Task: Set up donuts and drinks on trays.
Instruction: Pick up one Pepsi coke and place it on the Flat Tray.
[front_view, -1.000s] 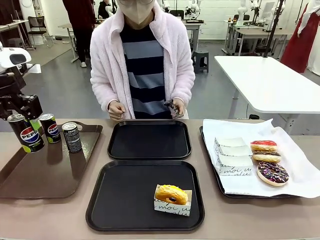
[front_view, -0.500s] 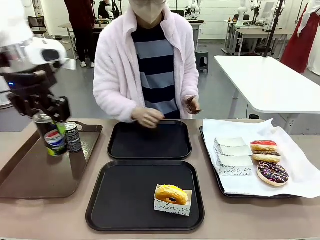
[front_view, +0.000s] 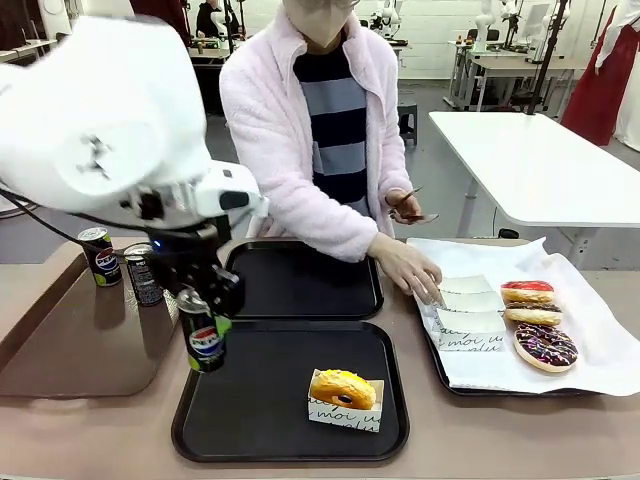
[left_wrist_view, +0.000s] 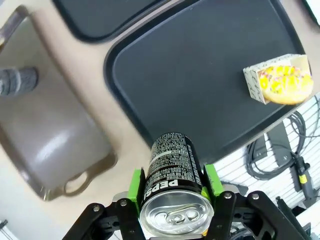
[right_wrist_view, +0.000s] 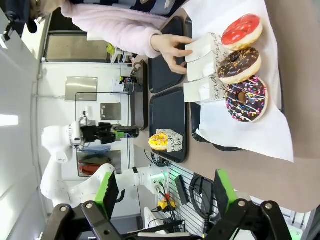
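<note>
At the far left, the brown glossy tray (front_view: 60, 350) carried a Pepsi can (front_view: 97, 256) and a dark grey can (front_view: 143, 280), both upright near its far rim and not yet served out. Just right of them, the left end effector (front_view: 207, 322) was clamped on a second Pepsi can (front_view: 205, 345), holding it upright by its upper part over the left edge of the near black tray (front_view: 290, 440). Whether its base touched the tray could not be told. In the left wrist view the green pads (left_wrist_view: 134, 182) pressed on either side of this can, a slim black one with a silver pull-tab top, the red-white-blue logo and pale small print down its side. Toward the near tray's right front sat a yellow-glazed donut (front_view: 343, 388) in a white paper holder with black script. The far black tray (front_view: 300, 300) held nothing. Further right, the person's hand (front_view: 412, 272) rested on the empty paper holders (front_view: 470, 320) on the paper-lined tray (front_view: 600, 370), beside a red-topped donut (front_view: 527, 291) and two chocolate donuts (front_view: 546, 346). The right end effector (right_wrist_view: 165, 197) hung above that side with its jaws wide apart and nothing between them. The job looked barely begun: one donut was placed and one drink was about to land. The far tray needed both a donut and a drink, and two cans waited.
</note>
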